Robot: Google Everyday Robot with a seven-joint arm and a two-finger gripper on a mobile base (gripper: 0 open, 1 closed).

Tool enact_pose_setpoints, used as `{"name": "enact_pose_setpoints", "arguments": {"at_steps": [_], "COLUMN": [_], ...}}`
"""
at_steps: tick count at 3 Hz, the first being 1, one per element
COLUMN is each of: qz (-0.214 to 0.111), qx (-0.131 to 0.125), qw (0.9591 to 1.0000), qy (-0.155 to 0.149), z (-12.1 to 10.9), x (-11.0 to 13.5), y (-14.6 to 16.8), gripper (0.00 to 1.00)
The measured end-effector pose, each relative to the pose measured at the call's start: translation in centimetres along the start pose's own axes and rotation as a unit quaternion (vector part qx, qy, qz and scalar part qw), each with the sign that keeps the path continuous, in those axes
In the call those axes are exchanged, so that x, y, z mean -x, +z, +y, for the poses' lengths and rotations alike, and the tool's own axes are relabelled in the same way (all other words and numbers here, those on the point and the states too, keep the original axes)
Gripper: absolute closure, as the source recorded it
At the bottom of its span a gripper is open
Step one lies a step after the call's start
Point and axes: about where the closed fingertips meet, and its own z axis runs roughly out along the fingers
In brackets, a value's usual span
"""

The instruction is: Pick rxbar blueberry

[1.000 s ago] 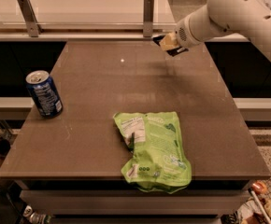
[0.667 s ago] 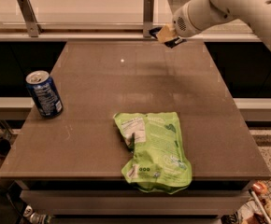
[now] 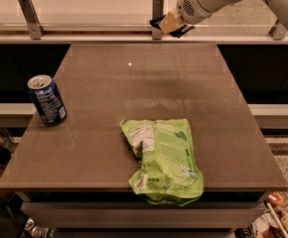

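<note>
My gripper (image 3: 168, 25) hangs above the far edge of the table (image 3: 149, 83), near the middle of the back rail, at the end of the white arm that comes in from the upper right. No dark navy snack bar shows anywhere on the table; the rxbar blueberry is held in my gripper. A large light-green crinkled bag (image 3: 163, 158) lies at the table's front centre. A blue soda can (image 3: 46, 99) stands upright at the left edge.
A rail with metal posts (image 3: 158, 11) runs along the back of the table, with a pale counter behind it. Dark gaps lie left and right of the table. Clutter sits on the floor at the lower right (image 3: 278, 217).
The gripper has moved left along the far edge of the table and slightly further back. The bag and the can have not moved.
</note>
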Motion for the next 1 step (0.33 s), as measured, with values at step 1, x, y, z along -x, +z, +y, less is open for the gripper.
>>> {"name": "enact_pose_setpoints", "arguments": {"at_steps": [1], "qz": [0.0], "qx": [-0.005], "qw": [0.9997], "qy": [-0.025], "z": [1.64], "x": [1.76], "y": [-2.2], "gripper": [1.0]}}
